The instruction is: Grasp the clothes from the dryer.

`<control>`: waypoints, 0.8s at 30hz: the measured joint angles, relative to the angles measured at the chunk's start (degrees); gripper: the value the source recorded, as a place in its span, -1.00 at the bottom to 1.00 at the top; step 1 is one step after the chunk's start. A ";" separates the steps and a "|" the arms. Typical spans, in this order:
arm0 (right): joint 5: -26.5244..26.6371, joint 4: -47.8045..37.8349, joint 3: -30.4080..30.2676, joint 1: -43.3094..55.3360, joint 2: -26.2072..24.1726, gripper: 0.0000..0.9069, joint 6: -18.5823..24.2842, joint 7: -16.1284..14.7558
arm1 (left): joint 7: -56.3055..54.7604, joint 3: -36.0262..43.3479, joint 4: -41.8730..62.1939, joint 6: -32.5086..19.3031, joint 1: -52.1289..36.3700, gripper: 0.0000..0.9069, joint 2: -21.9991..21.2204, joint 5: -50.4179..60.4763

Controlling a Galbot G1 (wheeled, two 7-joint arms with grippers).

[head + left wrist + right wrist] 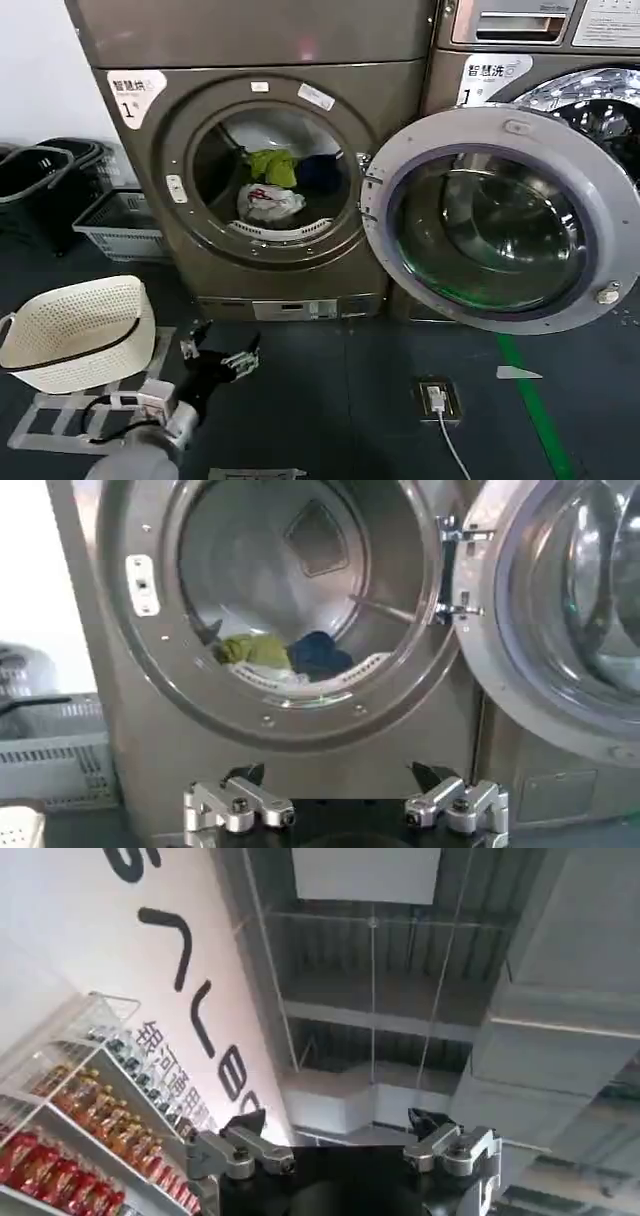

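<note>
In the air before the dryer (270,170), left gripper (218,352) hovering with fingers spread wide, nothing between them, well short of the porthole. Seen from the left wrist, same gripper (340,780) aimed straight at the open drum, both fingertips (250,776) parted and empty. Inside the drum, the clothes (272,185) heaped at the bottom near the front lip: yellow-green garment (250,650) on the left, dark blue one (320,655) just beside it, white printed piece (270,204) lying in front. Big glass door (500,220) swung fully open to the right, covering the neighbouring machine (590,60). Cream basket (75,330) sitting on the floor beside the left arm. Right gripper (340,1148) pointing up toward the ceiling, fingers apart, holding nothing.
</note>
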 measured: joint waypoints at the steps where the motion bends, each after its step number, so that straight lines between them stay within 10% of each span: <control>1: 0.08 -0.08 0.01 -0.02 0.05 1.00 0.14 -0.05 | 0.01 0.00 -0.06 -0.02 -0.03 1.00 0.01 0.00; 24: 2.32 -0.34 0.55 -0.80 0.71 1.00 2.42 -1.65 | 0.47 0.07 -1.24 -0.84 -0.21 1.00 1.05 0.67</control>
